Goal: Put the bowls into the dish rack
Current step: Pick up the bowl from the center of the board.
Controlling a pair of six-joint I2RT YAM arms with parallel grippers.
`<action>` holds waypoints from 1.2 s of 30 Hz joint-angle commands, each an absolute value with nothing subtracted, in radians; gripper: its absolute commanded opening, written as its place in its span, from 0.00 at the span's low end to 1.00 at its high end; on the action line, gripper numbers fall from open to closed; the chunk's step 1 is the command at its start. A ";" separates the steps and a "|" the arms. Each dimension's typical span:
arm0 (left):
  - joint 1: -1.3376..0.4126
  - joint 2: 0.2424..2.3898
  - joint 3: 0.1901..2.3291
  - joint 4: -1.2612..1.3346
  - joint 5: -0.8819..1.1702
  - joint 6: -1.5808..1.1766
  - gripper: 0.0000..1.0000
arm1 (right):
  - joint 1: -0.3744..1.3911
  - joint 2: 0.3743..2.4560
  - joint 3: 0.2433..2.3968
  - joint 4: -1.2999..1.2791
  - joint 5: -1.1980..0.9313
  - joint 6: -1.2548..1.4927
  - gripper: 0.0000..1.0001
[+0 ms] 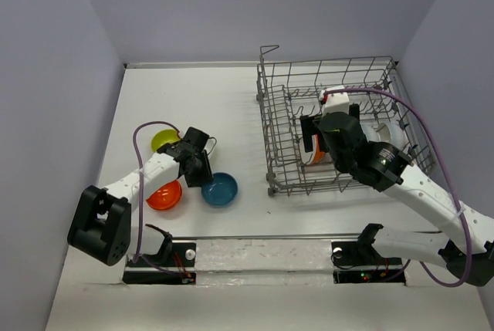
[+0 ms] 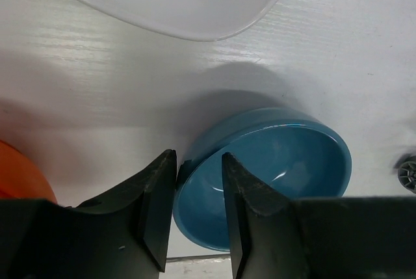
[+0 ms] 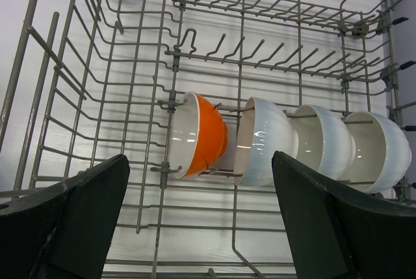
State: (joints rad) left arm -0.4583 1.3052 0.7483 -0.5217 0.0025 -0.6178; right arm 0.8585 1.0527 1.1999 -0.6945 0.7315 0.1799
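Four bowls stand on edge in the dish rack (image 1: 282, 126) at the right: an orange-and-white bowl (image 3: 198, 136) and three white bowls (image 3: 263, 141). On the table to its left, not yet loaded, lie the blue bowl (image 2: 273, 162), the orange bowl (image 1: 164, 194) and the yellow-green bowl (image 1: 162, 140). The left gripper (image 2: 199, 162) straddles the blue bowl's rim, but I cannot tell whether it pinches. The right gripper (image 3: 199, 157) hangs over the rack, spread wide and empty.

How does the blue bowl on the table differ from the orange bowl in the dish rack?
The blue bowl rests upright on the table; the orange bowl stands on its edge between the tines of the dish rack. The blue bowl is blue inside and outside; the orange bowl is white inside. The left fingers straddle the blue bowl's rim; no fingers touch the orange bowl. Both are round and glossy.
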 commanded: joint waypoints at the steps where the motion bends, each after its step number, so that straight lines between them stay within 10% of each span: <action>1: -0.477 1.313 0.762 -0.520 0.029 -0.615 0.42 | 0.864 1.026 1.203 -0.652 0.729 0.175 0.96; 36: -0.506 1.319 0.810 -0.523 0.038 -0.598 0.12 | 0.864 1.045 1.213 -0.653 0.721 0.172 0.96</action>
State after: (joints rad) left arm -0.5022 1.3457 0.7567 -0.5186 0.0261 -0.6140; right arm 0.8585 1.0470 1.1976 -0.6941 0.7242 0.1795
